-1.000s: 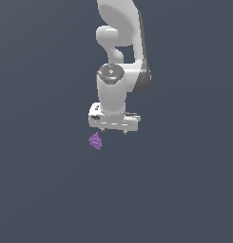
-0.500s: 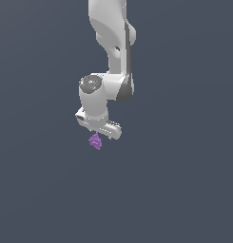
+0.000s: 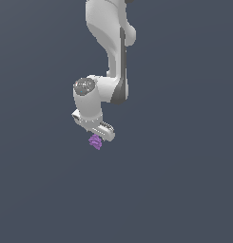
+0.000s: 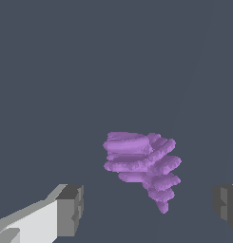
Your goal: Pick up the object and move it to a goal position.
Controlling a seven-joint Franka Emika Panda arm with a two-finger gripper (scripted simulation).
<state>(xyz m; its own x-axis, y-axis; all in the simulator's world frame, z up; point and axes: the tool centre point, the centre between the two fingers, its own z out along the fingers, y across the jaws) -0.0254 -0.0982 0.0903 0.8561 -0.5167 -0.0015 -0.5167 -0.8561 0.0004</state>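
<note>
So the arm (image 3: 108,33) is basically all glossy white, made of fat rounded shells that look like smooth plastic tubes joined at bulgy elbows. There's a dark grey stripe running down the side of the lower link (image 3: 121,71), kind of like a seam or inset panel. The wrist (image 3: 87,97) is a chunky white cylinder with a round grey cap on its end that has a tiny bluish dot in it. Under that sits a flat white block, the pincer (image 3: 95,130) body. In the wrist view, its fingers (image 4: 70,210) are white with boxy dark grey pads on the tips.
</note>
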